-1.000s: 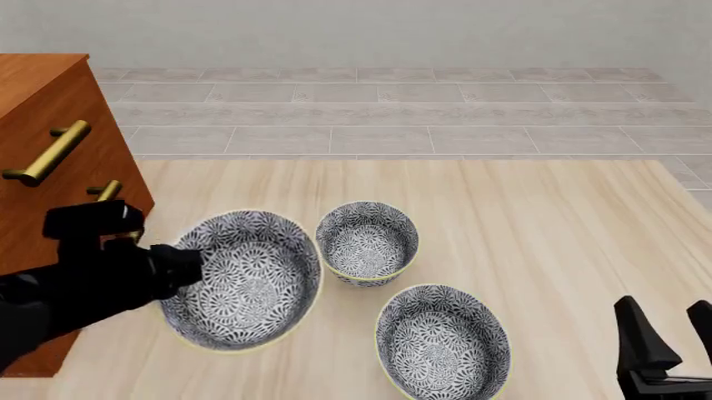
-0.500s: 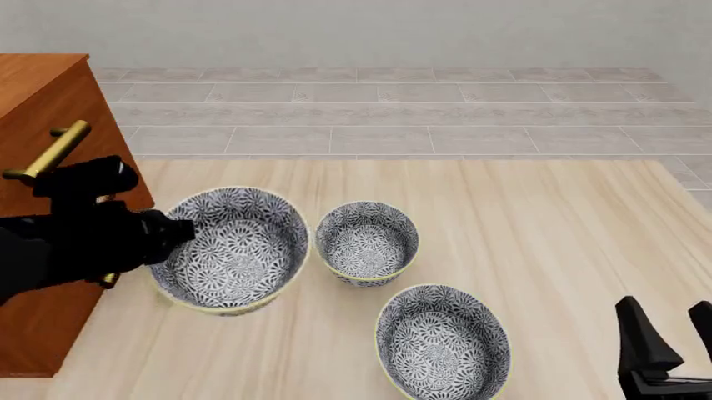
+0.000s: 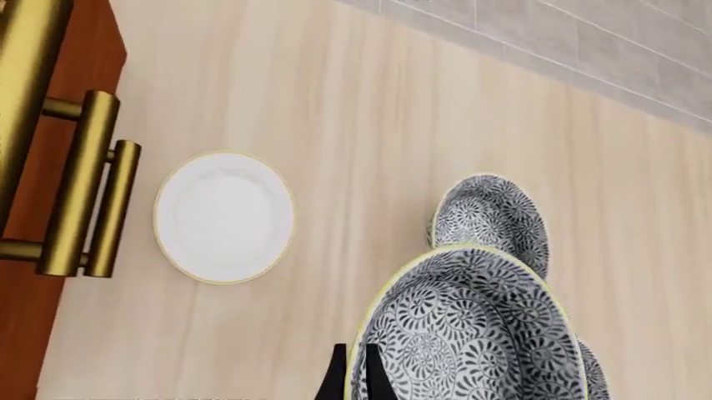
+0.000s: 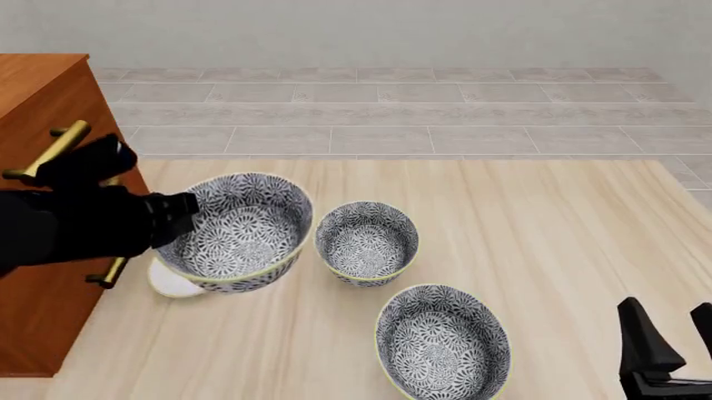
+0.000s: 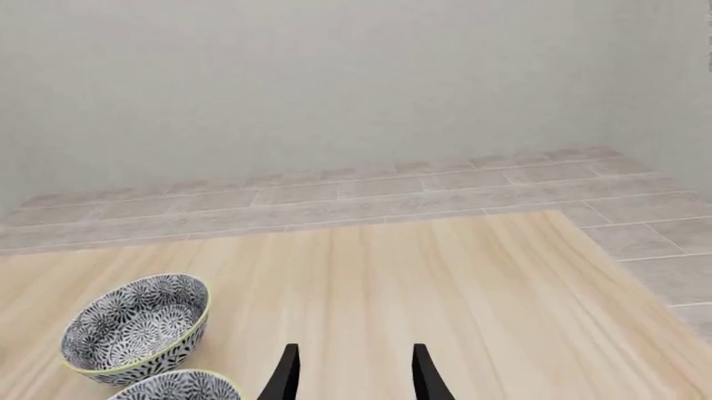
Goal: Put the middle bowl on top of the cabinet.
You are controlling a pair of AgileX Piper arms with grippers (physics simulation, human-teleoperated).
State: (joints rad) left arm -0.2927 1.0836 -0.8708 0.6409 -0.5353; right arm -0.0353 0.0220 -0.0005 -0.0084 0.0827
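Note:
The leftmost bowl (image 4: 236, 231), deep, with a dense grey-and-white floral pattern and a pale-yellow rim, hangs tilted above the table beside the cabinet (image 4: 45, 108). My left gripper (image 4: 185, 213) is shut on its left rim. In the left wrist view the fingers (image 3: 353, 379) pinch the same bowl (image 3: 478, 333). The cabinet's reddish wood (image 3: 95, 50) and brass handles (image 3: 83, 183) are close by. My right gripper (image 4: 671, 343) stands open and empty at the table's near right edge, shown also in its wrist view (image 5: 356, 375).
A small white plate (image 4: 167, 282) lies on the table under the lifted bowl, beside the cabinet (image 3: 223, 217). A smaller patterned bowl (image 4: 368, 242) stands mid-table and another (image 4: 443, 343) near the front edge. Tiled floor lies beyond the table.
My left gripper has raised the bowl off the table and carried it back toward the cabinet, tilting it. The white plate beneath it now shows. The right arm has stayed still.

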